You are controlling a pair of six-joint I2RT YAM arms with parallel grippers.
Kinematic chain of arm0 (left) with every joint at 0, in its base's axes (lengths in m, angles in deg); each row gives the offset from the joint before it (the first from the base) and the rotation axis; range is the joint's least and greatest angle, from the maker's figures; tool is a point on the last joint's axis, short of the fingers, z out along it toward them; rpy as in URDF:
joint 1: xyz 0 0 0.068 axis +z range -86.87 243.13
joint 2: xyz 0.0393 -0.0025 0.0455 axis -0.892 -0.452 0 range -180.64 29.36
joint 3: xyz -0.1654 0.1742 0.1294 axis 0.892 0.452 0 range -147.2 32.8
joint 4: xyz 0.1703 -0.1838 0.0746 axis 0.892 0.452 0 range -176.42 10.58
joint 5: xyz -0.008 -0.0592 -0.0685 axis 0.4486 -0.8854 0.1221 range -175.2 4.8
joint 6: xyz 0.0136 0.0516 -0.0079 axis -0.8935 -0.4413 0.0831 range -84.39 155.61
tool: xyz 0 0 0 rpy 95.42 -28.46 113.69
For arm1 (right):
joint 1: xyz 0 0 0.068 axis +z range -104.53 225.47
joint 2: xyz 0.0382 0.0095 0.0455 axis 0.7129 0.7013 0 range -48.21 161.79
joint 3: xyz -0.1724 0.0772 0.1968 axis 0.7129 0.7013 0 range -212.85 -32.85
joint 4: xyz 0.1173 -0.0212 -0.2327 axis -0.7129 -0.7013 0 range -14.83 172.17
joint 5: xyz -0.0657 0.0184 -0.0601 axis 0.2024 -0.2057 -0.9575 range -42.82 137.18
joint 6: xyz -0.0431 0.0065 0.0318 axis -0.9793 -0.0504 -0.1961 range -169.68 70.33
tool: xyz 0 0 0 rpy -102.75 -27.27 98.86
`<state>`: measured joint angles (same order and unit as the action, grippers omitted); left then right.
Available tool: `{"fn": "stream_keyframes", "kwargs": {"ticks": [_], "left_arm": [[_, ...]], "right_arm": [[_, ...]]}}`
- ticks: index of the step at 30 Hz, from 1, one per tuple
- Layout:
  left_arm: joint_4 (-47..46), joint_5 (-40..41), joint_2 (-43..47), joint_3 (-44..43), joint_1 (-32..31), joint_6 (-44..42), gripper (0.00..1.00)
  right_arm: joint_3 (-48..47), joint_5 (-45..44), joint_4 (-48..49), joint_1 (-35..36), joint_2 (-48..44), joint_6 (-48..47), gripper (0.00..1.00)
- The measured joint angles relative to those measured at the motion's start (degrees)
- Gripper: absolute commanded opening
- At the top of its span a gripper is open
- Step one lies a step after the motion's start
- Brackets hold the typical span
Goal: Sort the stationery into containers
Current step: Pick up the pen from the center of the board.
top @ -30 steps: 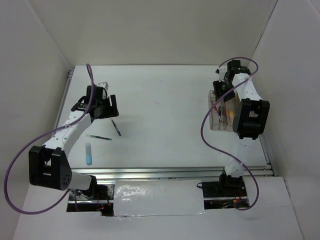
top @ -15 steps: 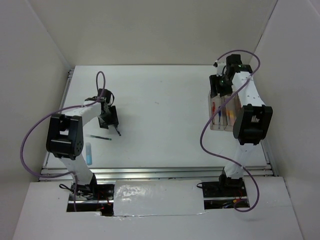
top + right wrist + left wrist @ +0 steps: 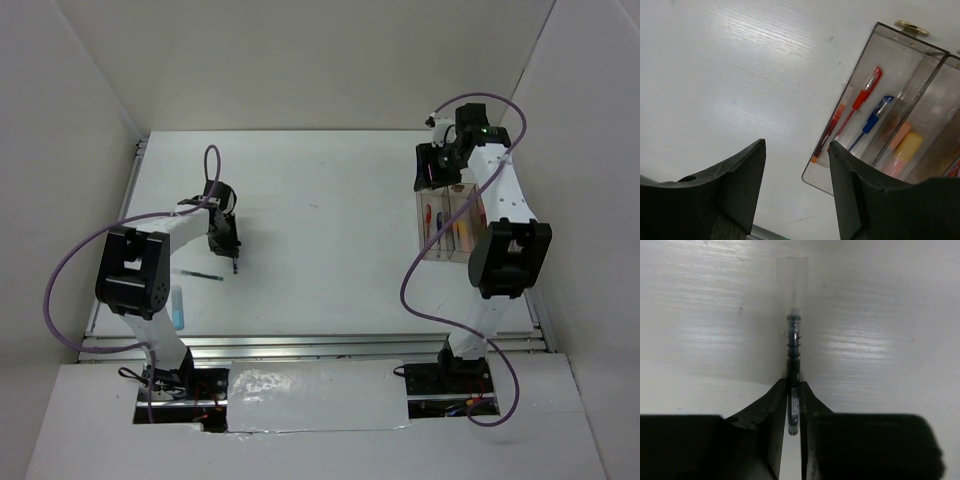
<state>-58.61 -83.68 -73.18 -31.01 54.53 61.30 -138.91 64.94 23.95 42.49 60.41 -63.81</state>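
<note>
Clear-plastic bins (image 3: 890, 65), three joined, stand at the right. The leftmost holds three pens: one red pen (image 3: 866, 90), one blue pen (image 3: 874, 120) and one orange pen (image 3: 829, 131). The next holds markers (image 3: 909, 146), number unclear. Right gripper (image 3: 797, 147): jaws wide, empty, above the bins' far end. Left gripper (image 3: 793, 405): jaws narrow, clamped on one dark pen (image 3: 792, 350) at the table (image 3: 320, 260) left. Two loose items lie nearer: one green pen (image 3: 200, 273) and one blue marker (image 3: 177, 307).

Both the left arm (image 3: 165, 226) and right arm (image 3: 500, 185) are white tubes with chunky black joint housings. Each has a looping purple cable (image 3: 402, 283), and there's a tiny green light (image 3: 481, 130) at 1 o'clock. The fingers (image 3: 735, 190) are plain matte black wedges.
</note>
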Motion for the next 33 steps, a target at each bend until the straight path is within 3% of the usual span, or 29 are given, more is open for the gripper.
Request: {"fn": "stream_keyframes", "kwargs": {"ticks": [2,7,8,12,15,24,33], "left_arm": [[-1.5,-1.9,0.6,0.9,-0.4,-0.3,0.11],[-6.6,-13.9,3.0,4.9,-1.4,-1.4,0.0],[-8.0,-17.5,4.4,6.5,-1.7,-1.2,0.0],[-14.6,-28.6,13.5,9.7,-3.8,3.5,0.0],[-24.8,-35.3,20.2,9.7,-6.8,9.0,0.0],[-49.5,-42.7,26.4,10.5,-15.8,25.9,0.0],[-59.2,-43.2,25.4,10.7,-18.3,34.4,0.0]], "right_arm": [[1.0,2.0,0.2,0.0,-1.9,0.5,0.61],[3.5,9.9,1.3,0.3,-8.2,2.3,0.64],[4.1,12.4,1.5,0.3,-9.6,2.8,0.65],[6.8,24.4,2.6,0.8,-14.2,6.8,0.85],[8.8,31.8,5.0,2.1,-15.4,10.5,0.88],[15.6,43.1,19.1,12.9,-15.6,25.8,0.89],[18.4,46.0,33.1,17.9,-17.6,35.3,0.76]]}}
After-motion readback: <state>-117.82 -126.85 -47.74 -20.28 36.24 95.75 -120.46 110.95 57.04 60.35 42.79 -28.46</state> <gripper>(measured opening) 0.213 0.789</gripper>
